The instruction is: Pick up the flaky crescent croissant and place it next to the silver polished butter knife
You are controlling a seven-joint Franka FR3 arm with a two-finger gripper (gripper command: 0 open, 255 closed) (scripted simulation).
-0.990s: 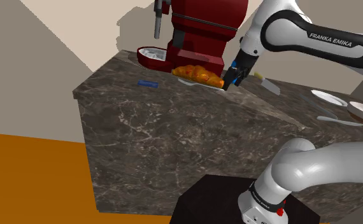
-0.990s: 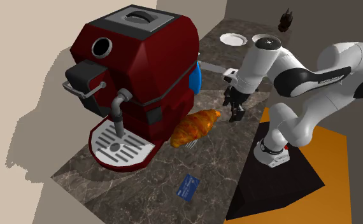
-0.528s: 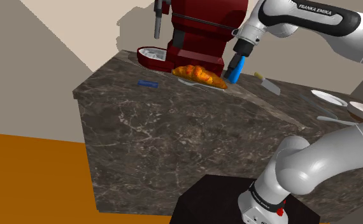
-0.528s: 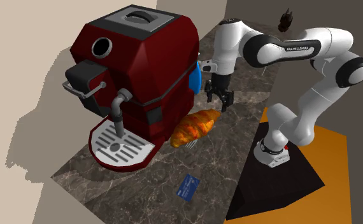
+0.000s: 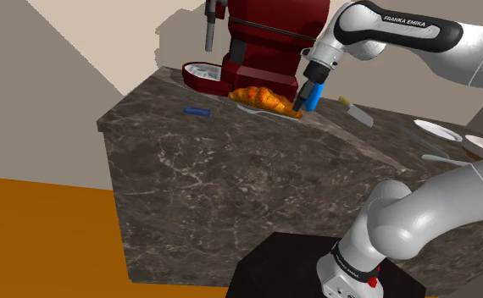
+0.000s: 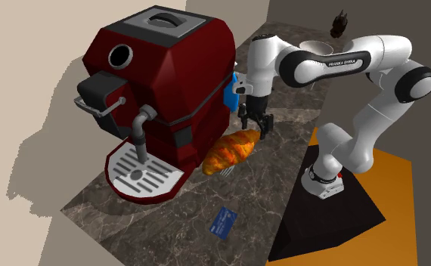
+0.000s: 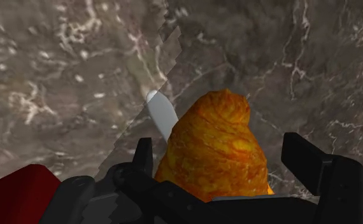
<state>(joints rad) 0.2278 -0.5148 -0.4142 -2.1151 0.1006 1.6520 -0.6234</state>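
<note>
The claw [image 6: 255,130] is open. Its two fingers sit on either side of one end of the croissant [image 6: 233,149], not squeezing it. The croissant lies on the dark table [image 5: 231,169], just beside the red coffee machine [image 6: 168,75].

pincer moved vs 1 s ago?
Yes. In the second exterior view the pincer has shifted left toward the red coffee machine. It now hangs open over the upper-right end of the croissant.
</note>
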